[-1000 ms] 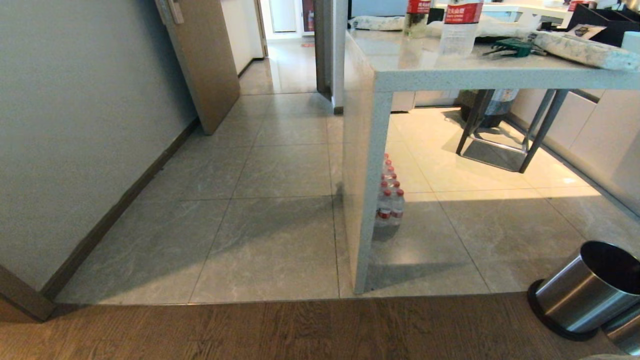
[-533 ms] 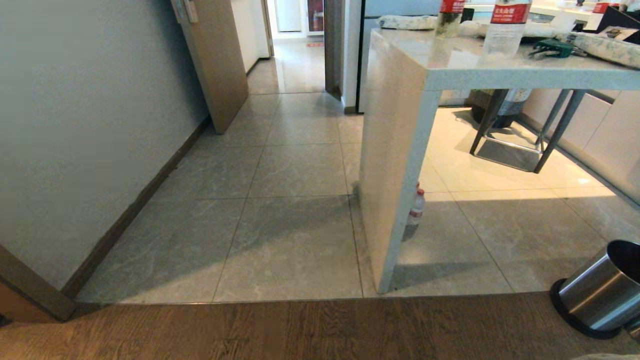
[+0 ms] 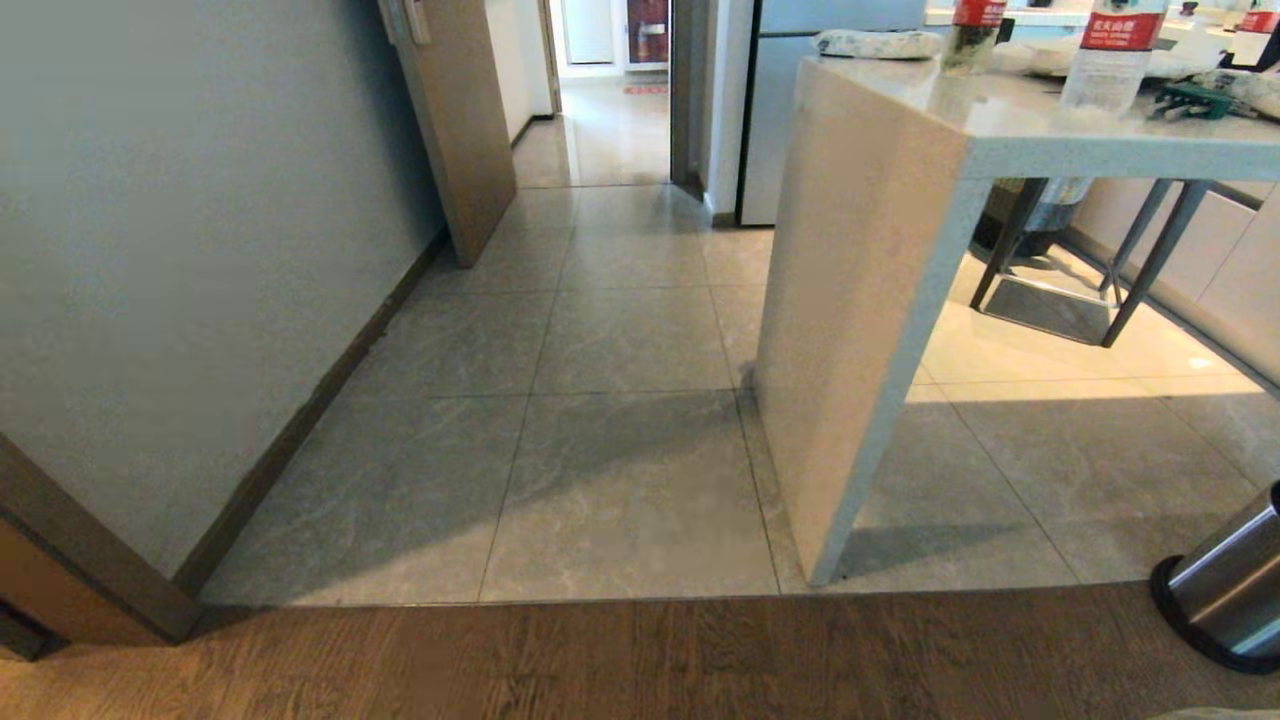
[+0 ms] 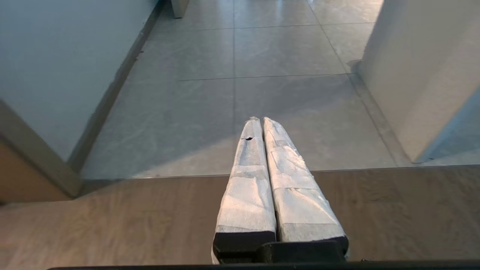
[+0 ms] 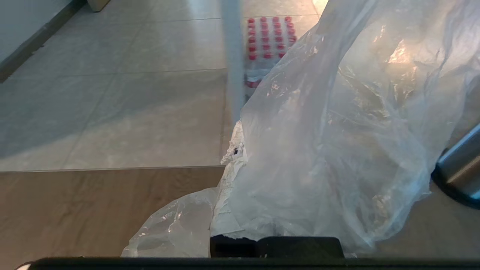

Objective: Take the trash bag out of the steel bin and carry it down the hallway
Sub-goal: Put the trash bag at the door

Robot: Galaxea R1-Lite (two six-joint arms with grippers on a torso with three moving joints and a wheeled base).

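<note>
The clear, crinkly trash bag hangs free of the bin, draped over my right gripper, which is shut on it; one taped finger pokes out beside the plastic. The steel bin stands on the wood floor at the head view's far right edge, and it also shows as the steel bin past the bag in the right wrist view. The hallway of grey tiles runs ahead. My left gripper hangs shut and empty over the floor. Neither arm shows in the head view.
A pale counter end panel stands right of the passage, with bottles on top. A wall with a dark baseboard lines the left, and an open door lies farther on. A pack of red-capped bottles sits behind the panel. Stool legs stand under the counter.
The head view has swung left: the whole scene has slid right, the bin is nearly off the right edge, and the bottle pack is now hidden behind the counter panel.
</note>
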